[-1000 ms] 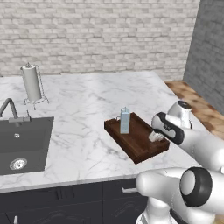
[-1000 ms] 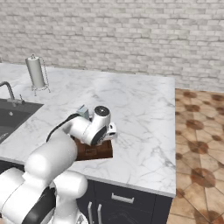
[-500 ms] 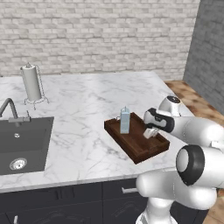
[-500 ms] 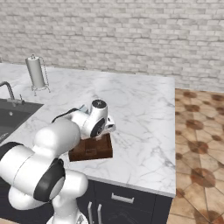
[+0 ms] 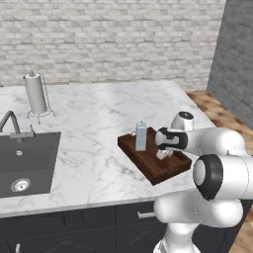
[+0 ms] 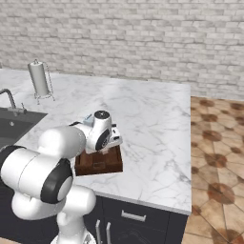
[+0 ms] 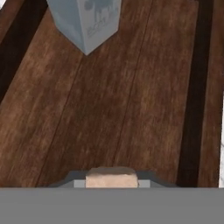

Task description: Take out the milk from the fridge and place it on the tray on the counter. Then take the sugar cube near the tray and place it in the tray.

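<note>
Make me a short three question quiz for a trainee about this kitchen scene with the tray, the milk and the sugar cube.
1. True or false: the milk stands upright in the tray.
2. What does the gripper hold? A) paper towel roll B) sugar cube C) nothing
3. Fill in: the gripper hangs above the ____.

Key: 1 true. 2 B, the sugar cube sits between its fingertips. 3 tray.

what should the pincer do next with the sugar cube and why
Probably lower a touch and open. The pincer is shut on the sugar cube and hangs over the bare wooden floor of the tray, inside its rim, with the milk already standing on the tray further along, so releasing here should finish the job.
</note>
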